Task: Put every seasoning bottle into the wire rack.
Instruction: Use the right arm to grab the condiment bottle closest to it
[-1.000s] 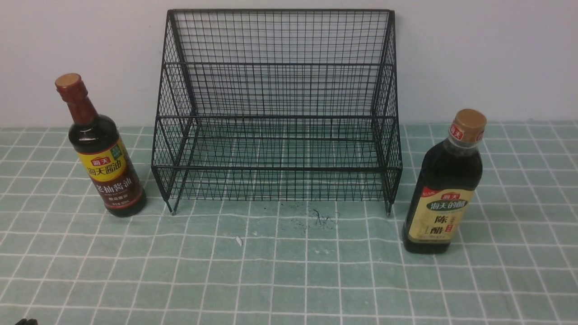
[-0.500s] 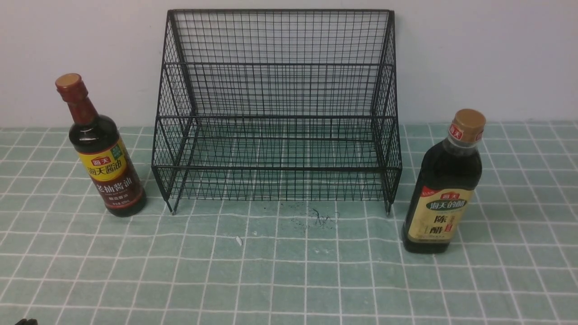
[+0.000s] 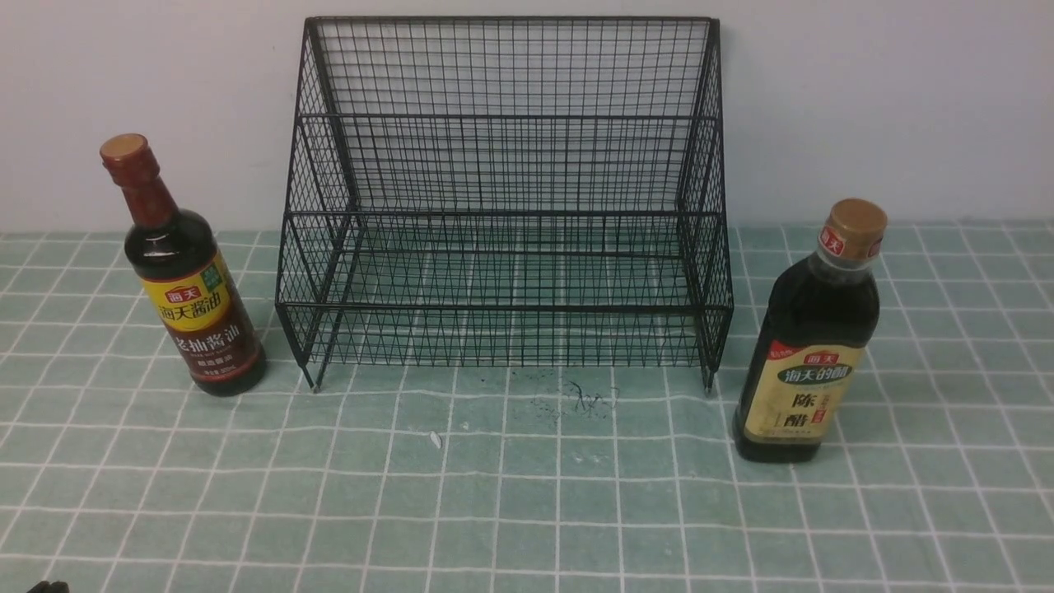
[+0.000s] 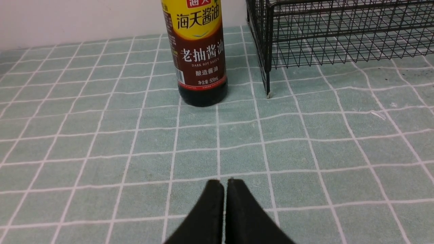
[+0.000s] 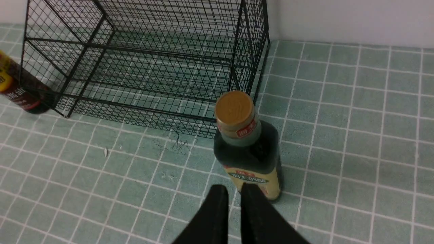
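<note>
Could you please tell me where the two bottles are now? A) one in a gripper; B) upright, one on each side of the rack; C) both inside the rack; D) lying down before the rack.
B: the red-capped bottle stands left of the rack and the tan-capped bottle right of it, both upright outside it.

Black wire rack (image 3: 502,308), slim bottle (image 3: 191,296) left, wide bottle (image 3: 803,362) right

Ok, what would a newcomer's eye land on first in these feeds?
The large black wire rack dominates the centre, against the wall, with nothing in it. Two dark bottles stand upright on the green checked cloth outside it: the slim red-capped bottle on the robot's left, the wider tan-capped bottle on the right, nearer the camera.
</note>
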{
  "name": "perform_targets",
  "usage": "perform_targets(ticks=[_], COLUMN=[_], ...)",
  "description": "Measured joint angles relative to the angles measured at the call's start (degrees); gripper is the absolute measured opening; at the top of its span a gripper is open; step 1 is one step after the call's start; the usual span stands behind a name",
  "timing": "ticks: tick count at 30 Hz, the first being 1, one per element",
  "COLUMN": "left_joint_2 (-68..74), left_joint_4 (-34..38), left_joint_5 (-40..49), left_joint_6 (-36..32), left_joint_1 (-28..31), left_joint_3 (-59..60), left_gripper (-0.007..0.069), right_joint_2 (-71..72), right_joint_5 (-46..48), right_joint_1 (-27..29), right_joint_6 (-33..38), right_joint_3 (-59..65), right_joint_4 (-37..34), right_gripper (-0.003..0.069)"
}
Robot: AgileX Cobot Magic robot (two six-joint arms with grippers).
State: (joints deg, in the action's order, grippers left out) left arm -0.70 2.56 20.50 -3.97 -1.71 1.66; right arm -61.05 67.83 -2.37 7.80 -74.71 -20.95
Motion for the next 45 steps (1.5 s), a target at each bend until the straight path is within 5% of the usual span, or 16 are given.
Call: perform_targets(ticks=[15, 31, 45], left_joint_2=[0.0, 0.0, 0.0], left_joint_4=[0.0, -0.04, -0.04], left_joint_5=[0.0, 0.0, 0.0], left_joint_6=[0.0, 0.0, 0.0], left_joint_1=[0.0, 0.0, 0.0], left_joint_3=[0.0, 0.0, 0.0], left_gripper=[-0.0006, -0.0006, -0.0006], right_joint_2=[-14.09, -20.35, -25.18], right_joint_5=[-6.68, -17.65, -9.87], right_joint_1=[-0.05, -9.4, -10.25], right_joint_6=[11.81, 8.48, 6.54], right_joint_3=[-1.15, -1.53, -1.53], right_joint_4=[-6.16, 4.86, 6.16], right_gripper=[0.0574, 0.0605, 0.0584])
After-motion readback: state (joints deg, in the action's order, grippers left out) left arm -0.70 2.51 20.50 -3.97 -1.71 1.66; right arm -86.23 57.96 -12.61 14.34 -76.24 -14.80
